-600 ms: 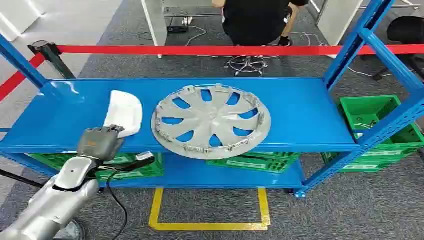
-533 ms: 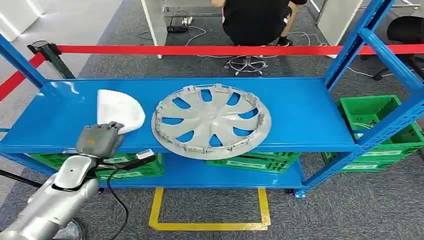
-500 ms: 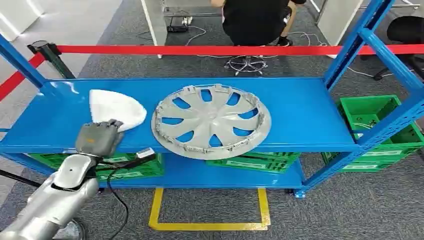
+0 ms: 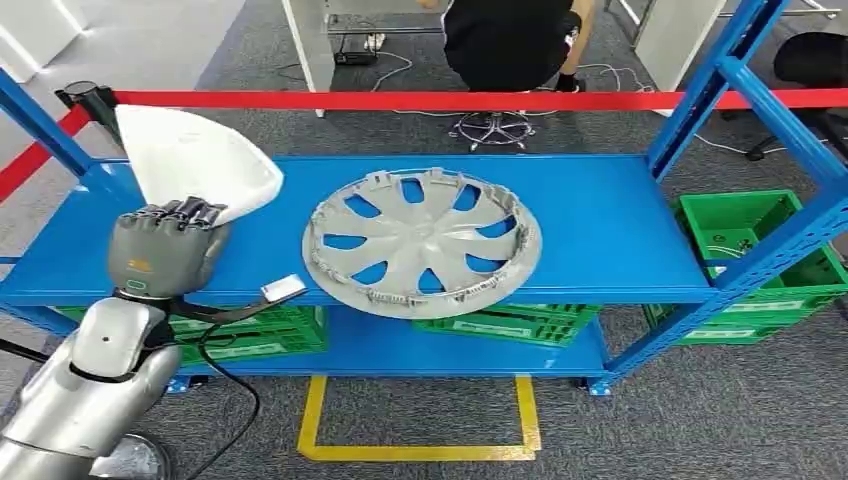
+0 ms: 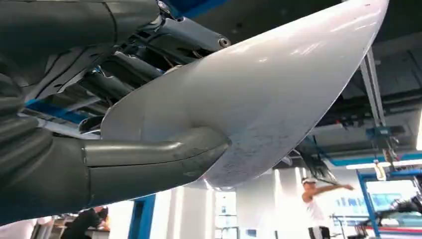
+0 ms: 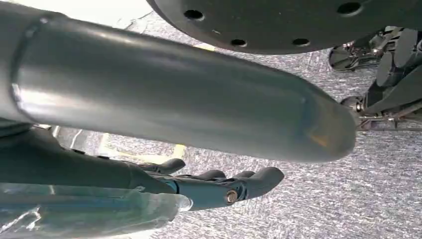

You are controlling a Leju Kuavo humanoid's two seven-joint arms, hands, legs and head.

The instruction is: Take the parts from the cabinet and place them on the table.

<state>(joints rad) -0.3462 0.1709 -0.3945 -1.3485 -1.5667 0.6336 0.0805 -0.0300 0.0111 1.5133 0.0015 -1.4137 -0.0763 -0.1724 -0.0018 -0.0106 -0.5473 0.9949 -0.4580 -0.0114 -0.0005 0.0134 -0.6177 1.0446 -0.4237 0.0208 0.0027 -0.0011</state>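
The white plastic part (image 4: 195, 160) is riding in the air above the left end of the blue shelf (image 4: 600, 225), clear of the shelf surface, tilted with its broad end fanning up and away toward the red barrier tape (image 4: 400, 99). The left robot hand (image 4: 165, 250) is gripping it by its narrow lower edge, fingers wrapping over the rim; in the wrist view the grey thumb (image 5: 149, 154) is pressing against the smooth underside, so the part is pinched between thumb and fingers. Its long axis is running up and outward from the palm, which means the bulk of it is overhanging the grip, and I'd judge it could swing as the arm carries it off.

Just beside it to the right, the silver hubcap (image 4: 422, 242) is lying flat on the shelf, its near rim overhanging the front edge. The left hand is the nearer one to it. The right robot hand (image 6: 219, 186) is hanging low over the carpet with fingers loosely curled, holding nothing. Green crates (image 4: 745, 260) are sitting below and to the right.
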